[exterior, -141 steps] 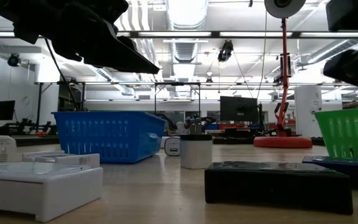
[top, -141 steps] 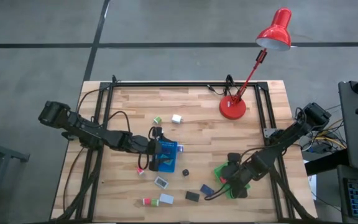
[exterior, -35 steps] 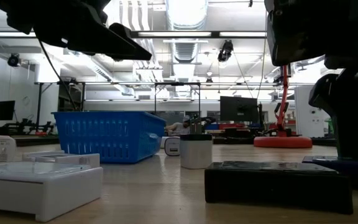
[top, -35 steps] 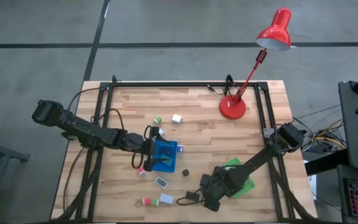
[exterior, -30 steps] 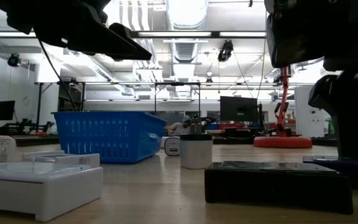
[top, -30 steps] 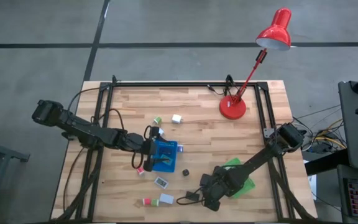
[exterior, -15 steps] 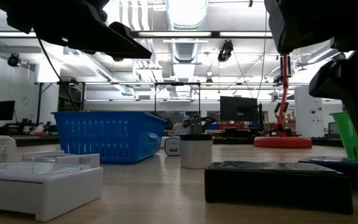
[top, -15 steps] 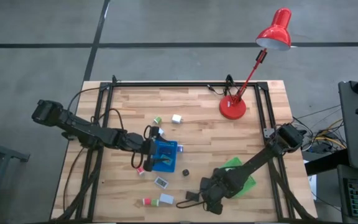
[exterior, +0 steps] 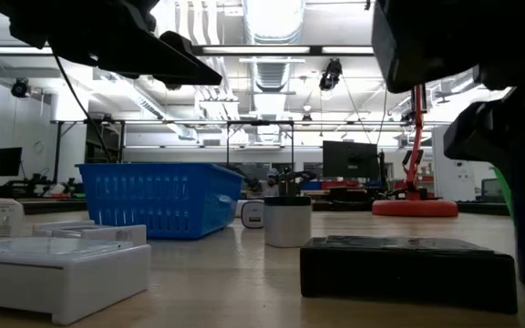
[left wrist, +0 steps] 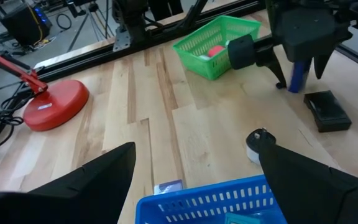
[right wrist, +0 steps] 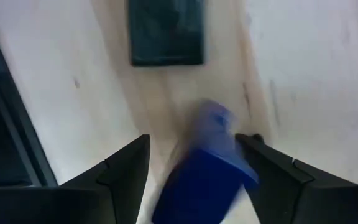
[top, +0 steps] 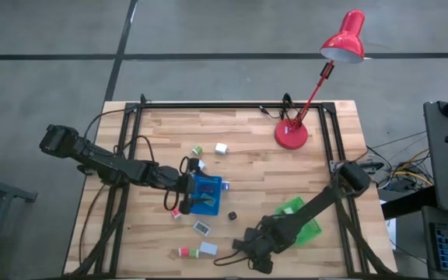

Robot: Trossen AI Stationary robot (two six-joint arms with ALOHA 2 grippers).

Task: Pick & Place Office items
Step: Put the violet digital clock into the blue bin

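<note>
Right gripper (right wrist: 194, 158): part open around a navy block (right wrist: 204, 177), which stands on the wood; the right wrist view shows the block between the two fingers, which the high view hides under the arm.
Same block from afar: the left wrist view shows it as an upright blue piece (left wrist: 297, 76) standing between the right gripper's open fingers, near the table's front edge.
Black flat box (right wrist: 165, 31): lies on the table just beyond the navy block; the low view shows it side-on (exterior: 408, 271), the left wrist view from above (left wrist: 327, 111).
Left gripper (left wrist: 194, 186): fingers spread wide and empty, poised over the blue tray (top: 206, 194); the high view places it mid-table.
Green tray (left wrist: 215, 45): the left wrist view shows a red item (left wrist: 215, 51) inside; the high view shows it (top: 302, 219) partly covered by the right arm.
Other items: a white block (top: 221, 148) lies towards the lamp (top: 317, 78); more lie in front of the blue tray; low view shows white boxes (exterior: 57, 269) closest.
</note>
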